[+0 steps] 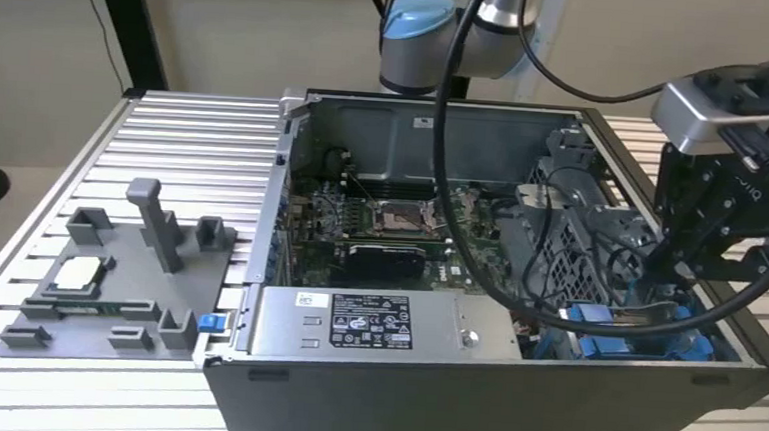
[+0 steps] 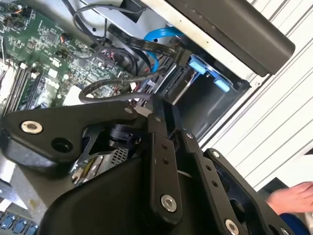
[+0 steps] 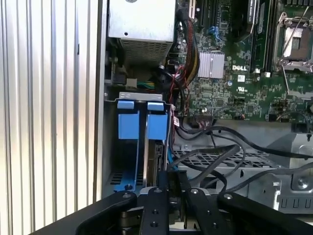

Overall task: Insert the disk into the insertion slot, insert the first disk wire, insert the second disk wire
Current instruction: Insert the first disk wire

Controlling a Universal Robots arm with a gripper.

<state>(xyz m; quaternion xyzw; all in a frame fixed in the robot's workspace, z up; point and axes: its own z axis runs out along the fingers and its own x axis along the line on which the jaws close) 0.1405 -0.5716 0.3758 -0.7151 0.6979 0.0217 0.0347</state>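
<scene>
Hand (image 3: 172,181) directly over disk (image 3: 157,128); disk stands on edge in slot, long axis running down into bay. Grip state: can't tell.

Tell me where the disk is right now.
At the exterior view's right, the disk sits in the computer case's near corner, beside the grey power-supply box, below the gripper.

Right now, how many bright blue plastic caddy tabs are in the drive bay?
2, side by side in the first wrist view: one blue tab by the case's outer wall, the other nearer the green motherboard. Others may be hidden deeper inside.
</scene>
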